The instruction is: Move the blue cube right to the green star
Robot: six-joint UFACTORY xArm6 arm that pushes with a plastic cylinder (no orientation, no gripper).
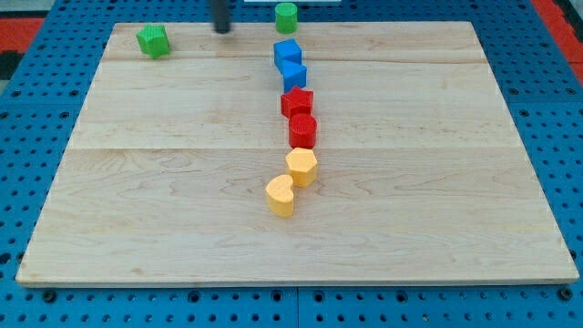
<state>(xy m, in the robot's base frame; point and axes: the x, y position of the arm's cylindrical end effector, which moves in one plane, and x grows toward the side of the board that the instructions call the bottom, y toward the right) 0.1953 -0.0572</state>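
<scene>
Blue cube (287,52) seen near counter (455,228) top edge, centre | green star (153,40) top-left corner | tip (221,29) between them, touching nothing; no fingers fitted | judged light, rigid, slidable; right face to be pushed.

We are looking at two blue blocks lying near the view's top, just right of centre. The lower one (287,52) is looking triangular, while the upper one, the blue cube (294,75), is sitting touching it, with a slightly tilted square face showing toward us. The green star (153,40) is resting flat at the view's top left, close to the wooden surface's far edge, well apart from the blue cube, with its lobed outline catching the light.
</scene>
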